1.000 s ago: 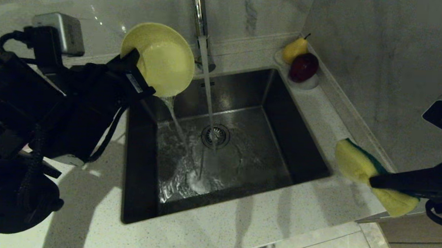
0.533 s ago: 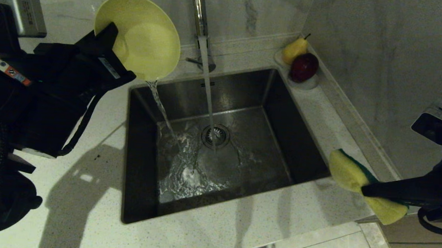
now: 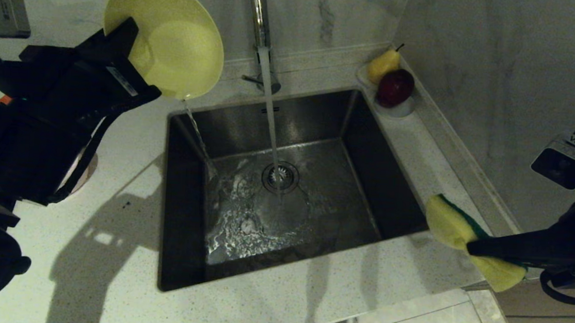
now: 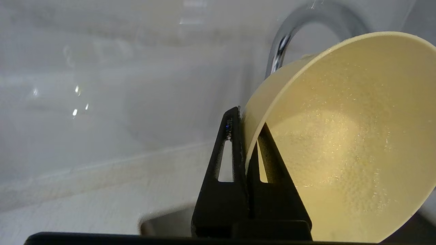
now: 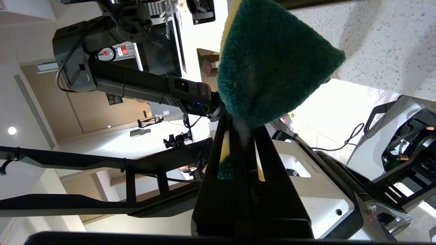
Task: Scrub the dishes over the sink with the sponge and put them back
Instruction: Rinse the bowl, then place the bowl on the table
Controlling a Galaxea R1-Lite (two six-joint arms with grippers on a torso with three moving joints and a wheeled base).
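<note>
Sink (image 3: 365,160) basin is open apart from the tap (image 3: 260,29) at its back edge and its stream falling onto the drain (image 3: 280,176); I'd pass on either side of that. My left gripper (image 3: 127,52) with the tilted yellow bowl (image 3: 176,50) crowds the back-left corner, and a fruit dish (image 3: 392,88) blocks the back-right corner. Front counter (image 3: 286,297) is free; the sponge (image 3: 454,227) in my right gripper (image 3: 473,247) hangs over the right rim.

Head cam high over sink (image 3: 296,191); wrist cams close behind tools.
</note>
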